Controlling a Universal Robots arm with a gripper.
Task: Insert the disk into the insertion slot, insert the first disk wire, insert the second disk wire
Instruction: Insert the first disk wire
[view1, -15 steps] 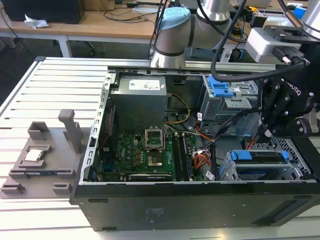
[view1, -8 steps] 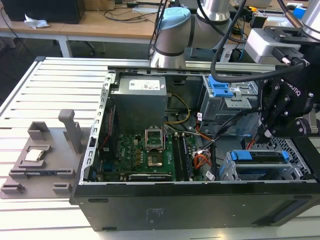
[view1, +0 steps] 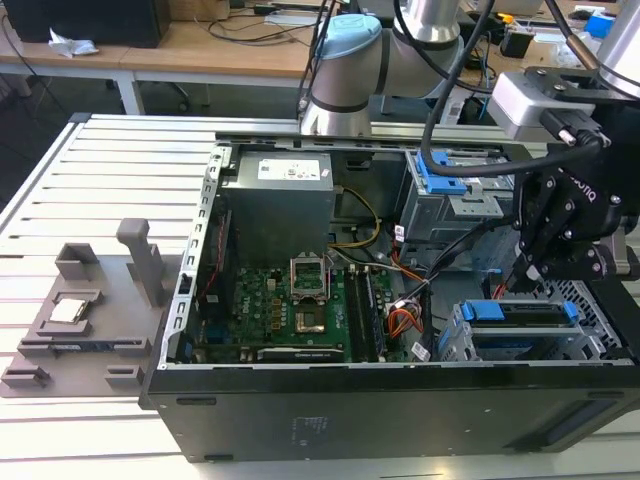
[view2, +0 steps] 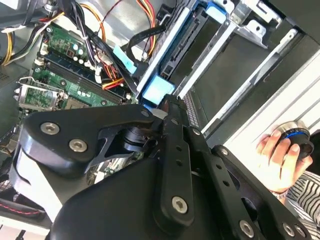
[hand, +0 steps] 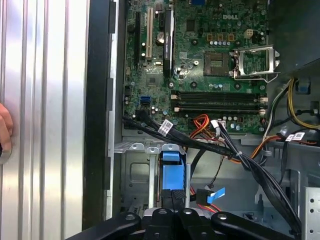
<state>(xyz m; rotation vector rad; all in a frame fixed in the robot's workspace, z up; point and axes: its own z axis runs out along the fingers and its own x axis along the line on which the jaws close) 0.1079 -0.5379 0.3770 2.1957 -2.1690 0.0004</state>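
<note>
Claw (hand: 172, 194): clenched, tips together, at the disk's blue end tab.
Disk (view1: 522, 316): lying in the insertion slot (view1: 598, 305), directly under the claw.
Long axis: across the exterior view, left to right.

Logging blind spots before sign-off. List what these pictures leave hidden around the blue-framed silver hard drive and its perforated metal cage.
Exterior view: the black gripper covers part of the space behind the flat silver hard drive in its blue plastic caddy, hiding any wire connection.
First wrist view: the gripper overlaps the caddy; depth in the perforated silver drive cage is unclear.
Same view: a person's hand is cut by the edge.
</note>
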